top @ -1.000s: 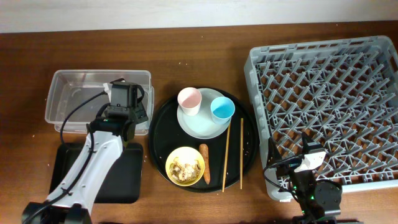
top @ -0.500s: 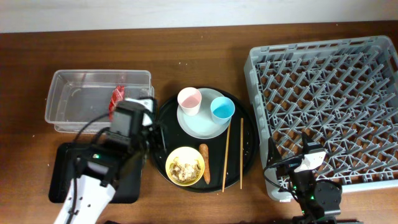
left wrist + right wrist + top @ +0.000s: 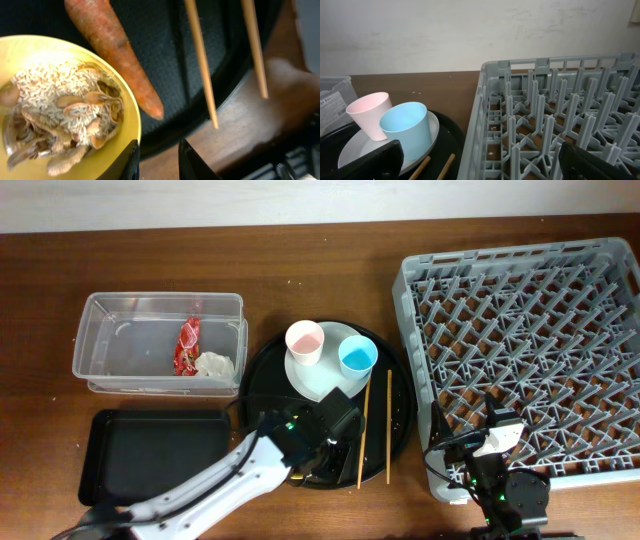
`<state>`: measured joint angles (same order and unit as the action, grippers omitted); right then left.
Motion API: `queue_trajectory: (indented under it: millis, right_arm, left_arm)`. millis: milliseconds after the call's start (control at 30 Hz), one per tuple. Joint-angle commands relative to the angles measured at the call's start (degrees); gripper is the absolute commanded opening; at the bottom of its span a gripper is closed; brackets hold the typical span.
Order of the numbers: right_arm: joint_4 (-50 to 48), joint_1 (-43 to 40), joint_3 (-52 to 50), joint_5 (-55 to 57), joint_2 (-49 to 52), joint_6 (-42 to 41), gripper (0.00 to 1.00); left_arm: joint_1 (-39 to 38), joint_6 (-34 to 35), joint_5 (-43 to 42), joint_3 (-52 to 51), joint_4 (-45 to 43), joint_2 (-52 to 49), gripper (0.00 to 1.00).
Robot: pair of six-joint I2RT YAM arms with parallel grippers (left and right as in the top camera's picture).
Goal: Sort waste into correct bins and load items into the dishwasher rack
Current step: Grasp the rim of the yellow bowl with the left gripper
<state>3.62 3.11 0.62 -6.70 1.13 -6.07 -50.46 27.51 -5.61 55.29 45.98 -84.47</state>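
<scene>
Looking from overhead, you find the left arm (image 3: 215, 480) stretched low across the worktop (image 3: 300, 250) onto the round tray (image 3: 405, 420), its pincer (image 3: 335, 423) covering what lies beneath. The wrapper (image 3: 188, 345) and tissue (image 3: 215, 364) sit in the tub (image 3: 100, 370). The black tray (image 3: 150, 455) holds nothing.

In the left wrist view, that pincer (image 3: 156, 161) is pitched down with its fingers (image 3: 131, 160) slightly spread and nothing between them, poised near the bowl (image 3: 128, 107) rim. The carrot (image 3: 117, 55) lies close against the bowl, on the round tray; contact is unclear. It probably handles as light, stiff and smooth, so pinch it across its thicker middle, not the tapered tip. The scraps (image 3: 60, 110) are loose and would spill if you tip the bowl.

In the right wrist view, the right pincer (image 3: 480, 167) is spread wide and empty, raised over the rack's near left corner.
</scene>
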Motion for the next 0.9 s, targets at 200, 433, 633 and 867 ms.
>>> queue_trajectory:
  millis: [200, 433, 633, 867]
  right_arm:
    - [0.24, 0.35, -0.31, -0.11, -0.28, -0.24, 0.98]
    - [0.24, 0.35, -0.31, -0.11, -0.28, -0.24, 0.98]
    - [0.24, 0.35, -0.31, -0.11, -0.28, -0.24, 0.98]
    - [0.24, 0.35, -0.31, -0.11, -0.28, -0.24, 0.98]
  left_arm:
    - [-0.13, 0.31, 7.56, -0.02, -1.42, -3.52, 0.27]
    - [-0.17, 0.31, 7.34, -0.9, -3.06, -4.7, 0.27]
    - [-0.17, 0.33, 6.82, -1.14, -4.2, -8.37, 0.27]
    - [-0.17, 0.31, 6.71, -1.14, -4.57, -8.44, 0.05]
